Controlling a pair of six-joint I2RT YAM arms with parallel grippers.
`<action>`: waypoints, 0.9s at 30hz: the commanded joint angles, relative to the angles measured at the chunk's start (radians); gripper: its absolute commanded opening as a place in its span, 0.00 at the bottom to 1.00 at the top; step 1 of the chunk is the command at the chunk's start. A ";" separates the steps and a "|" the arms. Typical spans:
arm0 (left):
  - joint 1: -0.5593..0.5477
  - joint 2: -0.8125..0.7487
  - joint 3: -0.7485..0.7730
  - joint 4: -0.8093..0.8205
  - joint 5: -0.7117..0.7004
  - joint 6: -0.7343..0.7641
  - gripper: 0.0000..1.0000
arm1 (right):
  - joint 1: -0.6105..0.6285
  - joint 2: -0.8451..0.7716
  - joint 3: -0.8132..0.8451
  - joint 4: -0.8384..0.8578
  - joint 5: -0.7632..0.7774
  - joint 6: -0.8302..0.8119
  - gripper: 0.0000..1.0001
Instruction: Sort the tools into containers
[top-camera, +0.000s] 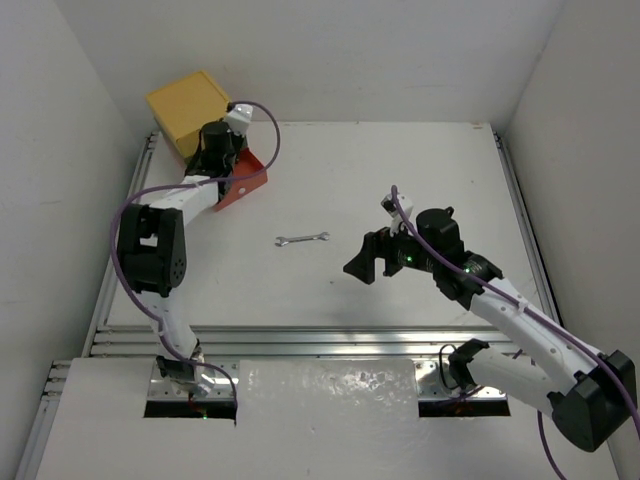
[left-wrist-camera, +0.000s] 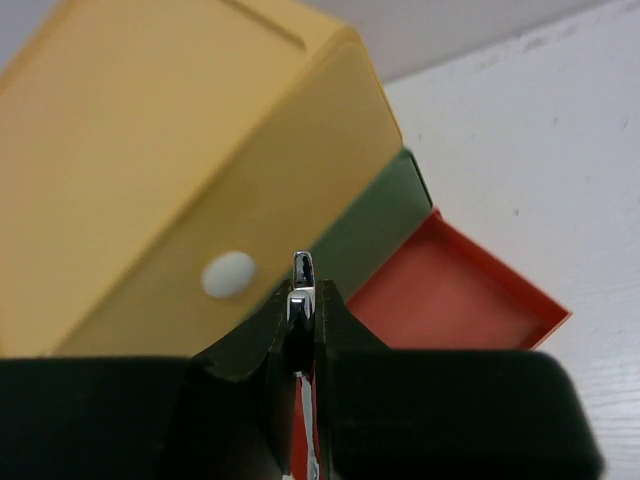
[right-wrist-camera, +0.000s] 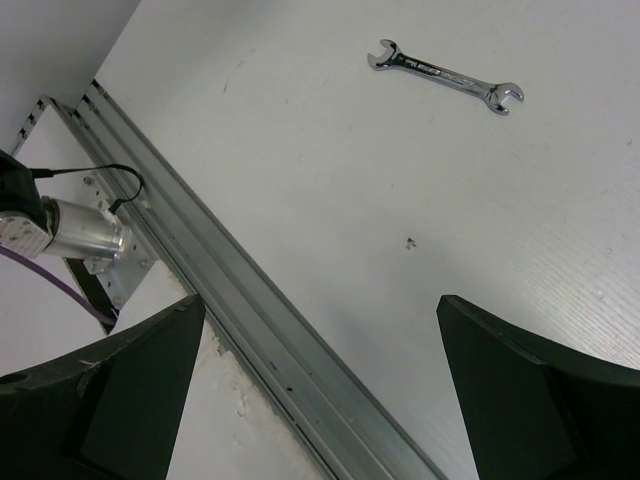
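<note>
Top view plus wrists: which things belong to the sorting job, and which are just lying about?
Job: wrench, held tool, yellow drawer, green drawer, red drawer, left gripper.
Lying about: rails, cable.

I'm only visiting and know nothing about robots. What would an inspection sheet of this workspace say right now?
Surface: white table.
Job's things: wrench mid-table; yellow drawer over green drawer over red drawer, the red one pulled open.
Clutter: nothing seen.
Grippers: left gripper shut on a silver tool at the drawers; right gripper open above the table.
Cables: purple cables along both arms.
Surroundings: white walls; metal rails at the near edge.
</note>
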 joint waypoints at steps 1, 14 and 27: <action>0.003 0.039 -0.005 0.095 -0.025 0.020 0.03 | 0.002 -0.008 0.008 0.026 -0.018 -0.013 0.99; -0.086 -0.196 0.302 -0.182 -0.138 -0.202 1.00 | 0.005 0.460 0.233 -0.031 -0.052 -0.201 0.99; -0.084 -1.103 -0.209 -0.543 0.029 -0.776 1.00 | 0.140 1.247 1.094 -0.411 0.212 -0.786 0.83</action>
